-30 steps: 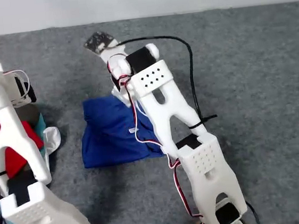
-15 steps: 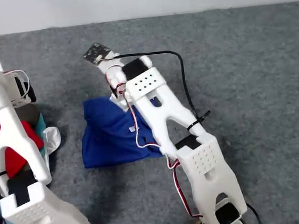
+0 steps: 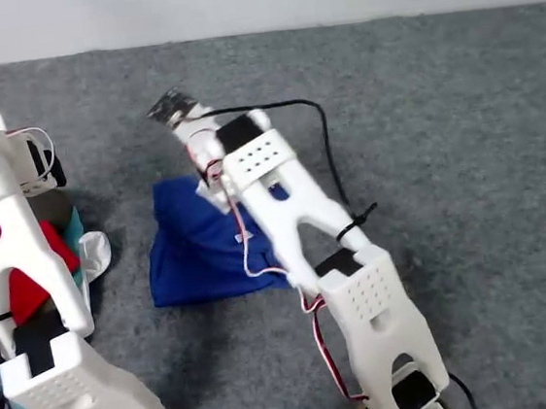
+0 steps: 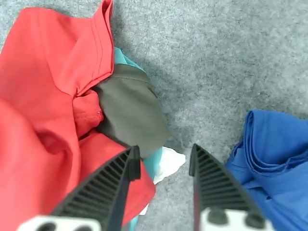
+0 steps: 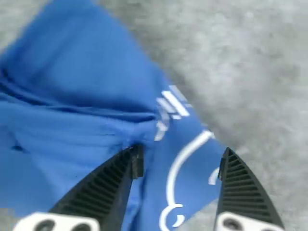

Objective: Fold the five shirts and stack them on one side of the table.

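I am hovering my released right gripper (image 5: pixel 182 163) over the blue shirt (image 5: pixel 82 96), released left gripper (image 4: pixel 164 159) over the nine-o'clock pile (image 4: pixel 38 96).

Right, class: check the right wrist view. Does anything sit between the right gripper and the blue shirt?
Nothing visible does. The right gripper hangs open directly over the blue shirt, with only the shirt's own fabric showing between its jaws.

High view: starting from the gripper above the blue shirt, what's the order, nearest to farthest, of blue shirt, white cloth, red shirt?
1. blue shirt: directly beneath the right gripper.
2. white cloth: off to one side, clear of it.
3. red shirt: farther that way, beyond the white cloth.
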Robot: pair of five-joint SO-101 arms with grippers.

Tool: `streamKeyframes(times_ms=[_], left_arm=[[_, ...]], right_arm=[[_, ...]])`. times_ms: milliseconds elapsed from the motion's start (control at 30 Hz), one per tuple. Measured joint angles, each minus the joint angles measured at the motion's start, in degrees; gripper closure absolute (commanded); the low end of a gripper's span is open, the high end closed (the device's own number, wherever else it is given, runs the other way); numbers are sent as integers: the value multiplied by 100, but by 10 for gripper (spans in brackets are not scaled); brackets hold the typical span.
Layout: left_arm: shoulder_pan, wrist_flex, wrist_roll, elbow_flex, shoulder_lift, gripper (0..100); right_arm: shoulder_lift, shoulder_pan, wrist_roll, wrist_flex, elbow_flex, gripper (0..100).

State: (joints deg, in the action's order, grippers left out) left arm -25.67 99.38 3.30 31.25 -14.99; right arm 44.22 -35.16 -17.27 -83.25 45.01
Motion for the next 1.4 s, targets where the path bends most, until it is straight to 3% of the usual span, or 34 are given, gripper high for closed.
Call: streamKeyframes(times_ms=[467,933,1267,1400], left_arm=[[0,0,0,0,0,825],[0,0,0,0,0,825],[0,0,0,0,0,825],[0,0,0,0,0,825]], right_arm=[[-123,-1275,-9,-1301,396,739],[-141,-229,-9,-949,712,739],[492,-580,-9,-826,712,739],[492,-914,-9,-1222,993,739]])
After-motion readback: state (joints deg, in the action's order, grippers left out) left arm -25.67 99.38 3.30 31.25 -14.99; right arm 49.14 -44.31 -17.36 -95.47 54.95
